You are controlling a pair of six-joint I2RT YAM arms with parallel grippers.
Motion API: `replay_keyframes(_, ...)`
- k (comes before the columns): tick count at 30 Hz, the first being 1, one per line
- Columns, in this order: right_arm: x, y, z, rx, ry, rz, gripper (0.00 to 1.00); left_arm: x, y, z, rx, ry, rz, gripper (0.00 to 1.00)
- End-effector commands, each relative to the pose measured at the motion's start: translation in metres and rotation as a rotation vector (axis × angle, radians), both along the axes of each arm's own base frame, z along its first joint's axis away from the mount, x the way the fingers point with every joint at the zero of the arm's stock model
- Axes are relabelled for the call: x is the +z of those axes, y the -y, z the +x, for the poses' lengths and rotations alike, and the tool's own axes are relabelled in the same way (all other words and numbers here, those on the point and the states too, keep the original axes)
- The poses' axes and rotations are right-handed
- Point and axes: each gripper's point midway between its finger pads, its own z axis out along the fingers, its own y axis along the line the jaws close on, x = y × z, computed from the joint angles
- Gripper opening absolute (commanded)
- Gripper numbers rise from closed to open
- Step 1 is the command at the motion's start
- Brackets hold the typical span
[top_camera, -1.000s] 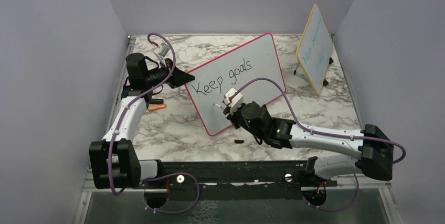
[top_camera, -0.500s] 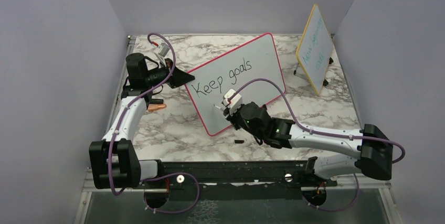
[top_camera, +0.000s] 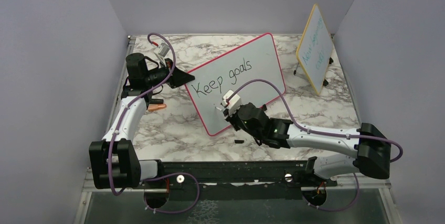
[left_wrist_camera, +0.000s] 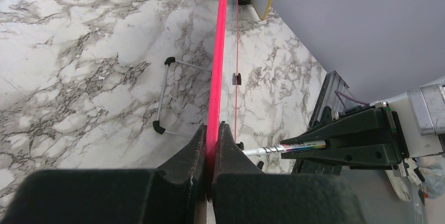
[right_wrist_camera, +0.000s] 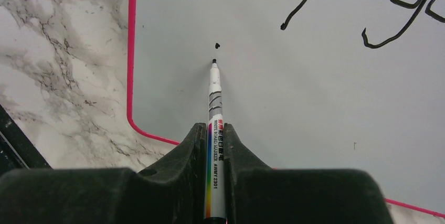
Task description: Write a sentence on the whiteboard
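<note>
- Pink-framed whiteboard (top_camera: 265, 59) shows the sentence (top_camera: 223, 77) "Keep goals"; left gripper (left_wrist_camera: 212, 132) pinches its edge.
- Right gripper (right_wrist_camera: 215, 129) clamps a marker (right_wrist_camera: 214, 98), tip beside a black dot (right_wrist_camera: 217, 45).

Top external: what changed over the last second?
The right gripper, shut on the marker, barely moved. Unchanged: the left gripper still clamps the board's red frame, the sentence still reads "Keep goals", and the yellow-framed board is unmoved.
</note>
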Motion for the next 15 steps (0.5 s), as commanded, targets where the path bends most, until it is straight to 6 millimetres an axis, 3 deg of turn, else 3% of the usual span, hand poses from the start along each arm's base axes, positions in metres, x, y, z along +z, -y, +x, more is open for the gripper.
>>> replay_keyframes(1,0.006,-0.004,0.006,-0.028,0.005,0.012,0.0,-0.031,0.001,0.002,0.029,-0.055,0.059,0.0)
replay_keyframes(15,-0.012,0.003,-0.003,0.0,-0.052,-0.087,0.0,-0.031,0.001,0.002,0.028,-0.054,0.059,0.0)
